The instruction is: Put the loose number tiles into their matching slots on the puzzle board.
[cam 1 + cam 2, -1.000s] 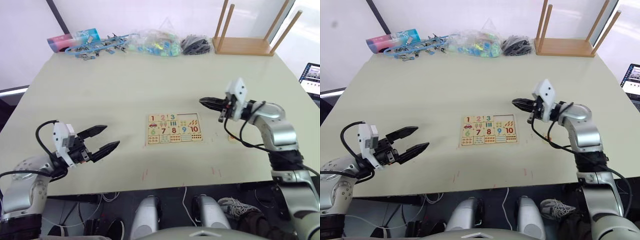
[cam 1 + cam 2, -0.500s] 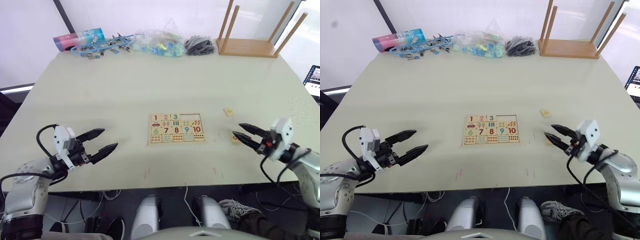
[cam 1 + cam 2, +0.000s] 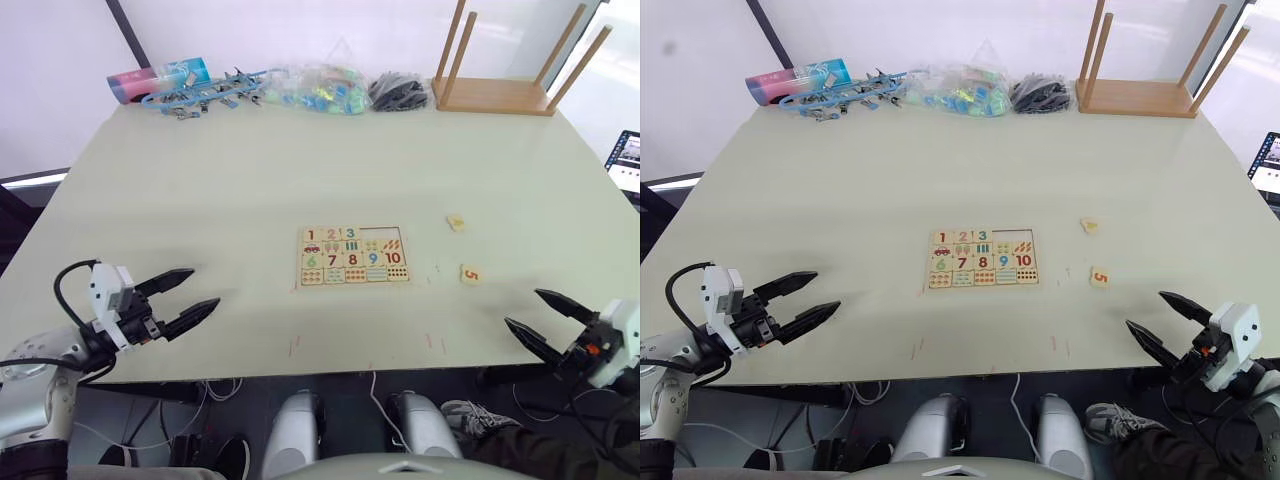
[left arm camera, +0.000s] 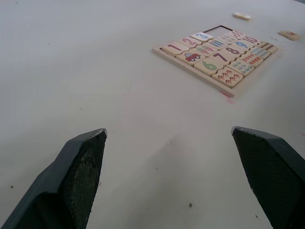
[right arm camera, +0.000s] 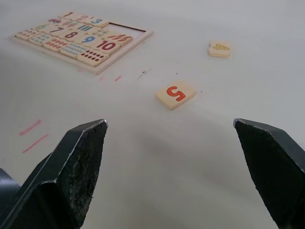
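Pale table [image 3: 250, 190], tile 5 [image 5: 175, 94] ahead of open right hand [image 5: 176, 167]

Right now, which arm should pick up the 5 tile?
Right. The 5 tile lies on the table right of the puzzle board, ahead of the open right gripper. The left gripper sits across the board, farther off.

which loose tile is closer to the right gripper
The 5 tile, with its orange-red digit. It lies nearer the right gripper than the yellow 4 tile, which sits farther up the table.
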`<act>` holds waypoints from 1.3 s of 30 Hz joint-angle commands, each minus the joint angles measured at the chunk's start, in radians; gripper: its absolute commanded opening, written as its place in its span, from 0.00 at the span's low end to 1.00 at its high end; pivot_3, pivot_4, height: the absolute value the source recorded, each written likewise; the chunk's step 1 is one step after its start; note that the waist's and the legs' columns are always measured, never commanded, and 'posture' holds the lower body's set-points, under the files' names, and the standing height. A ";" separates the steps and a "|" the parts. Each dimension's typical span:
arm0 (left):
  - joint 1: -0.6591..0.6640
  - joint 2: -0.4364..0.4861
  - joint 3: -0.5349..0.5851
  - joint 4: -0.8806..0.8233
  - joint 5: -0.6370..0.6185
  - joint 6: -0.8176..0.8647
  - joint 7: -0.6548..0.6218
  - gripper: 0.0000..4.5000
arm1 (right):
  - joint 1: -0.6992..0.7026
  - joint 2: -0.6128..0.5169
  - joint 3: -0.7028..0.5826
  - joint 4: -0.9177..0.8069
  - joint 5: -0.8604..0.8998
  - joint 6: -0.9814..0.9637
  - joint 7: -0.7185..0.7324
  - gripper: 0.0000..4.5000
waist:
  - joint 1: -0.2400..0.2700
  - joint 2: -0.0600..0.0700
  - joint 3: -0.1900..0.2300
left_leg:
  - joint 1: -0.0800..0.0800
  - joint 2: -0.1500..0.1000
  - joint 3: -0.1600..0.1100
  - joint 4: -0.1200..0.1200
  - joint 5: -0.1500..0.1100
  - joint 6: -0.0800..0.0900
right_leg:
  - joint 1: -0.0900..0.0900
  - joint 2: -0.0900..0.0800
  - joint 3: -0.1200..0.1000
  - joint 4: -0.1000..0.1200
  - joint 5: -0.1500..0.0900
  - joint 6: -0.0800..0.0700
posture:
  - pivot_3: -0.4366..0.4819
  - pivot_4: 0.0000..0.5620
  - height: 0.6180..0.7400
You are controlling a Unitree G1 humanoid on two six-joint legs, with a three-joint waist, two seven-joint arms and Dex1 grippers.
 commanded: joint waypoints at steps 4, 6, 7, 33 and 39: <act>0.002 0.022 0.047 0.002 -0.017 -0.013 -0.022 1.00 | 0.012 0.001 -0.033 -0.008 0.028 -0.029 -0.022 0.99 | 0.000 0.000 0.000 | 0.000 -0.001 0.000 0.000 0.000 0.000 | 0.000 -0.001 0.000 0.000 0.000 0.000 | 0.48 0.27 0.98; -0.005 0.021 0.046 0.009 -0.015 -0.013 -0.025 1.00 | 0.007 -0.001 -0.028 -0.017 0.028 -0.022 -0.035 0.99 | 0.001 0.000 0.000 | 0.000 -0.001 0.000 0.000 0.000 0.000 | 0.000 -0.002 0.000 0.000 0.000 0.000 | 0.48 0.27 0.98; -0.006 0.021 0.046 0.012 -0.014 -0.014 -0.026 1.00 | 0.005 -0.002 -0.026 -0.019 0.028 -0.020 -0.039 0.99 | 0.001 0.000 0.000 | 0.000 -0.001 0.000 0.000 0.000 0.000 | 0.000 -0.002 0.000 0.000 0.000 0.000 | 0.48 0.27 0.98; -0.009 0.004 0.042 0.038 -0.018 -0.037 -0.049 1.00 | -0.008 -0.015 -0.022 -0.029 0.015 -0.032 -0.065 0.99 | 0.003 0.000 0.000 | -0.001 -0.002 0.000 0.000 0.000 0.000 | 0.000 -0.002 -0.001 0.000 0.000 0.000 | 0.48 0.27 0.98; -0.009 0.001 0.042 0.039 -0.019 -0.041 -0.055 1.00 | -0.012 -0.017 -0.022 -0.015 0.012 -0.039 -0.061 0.99 | 0.002 0.000 0.000 | -0.001 -0.002 0.000 0.000 0.000 0.000 | 0.000 -0.002 -0.001 0.000 0.000 0.000 | 0.48 0.27 0.98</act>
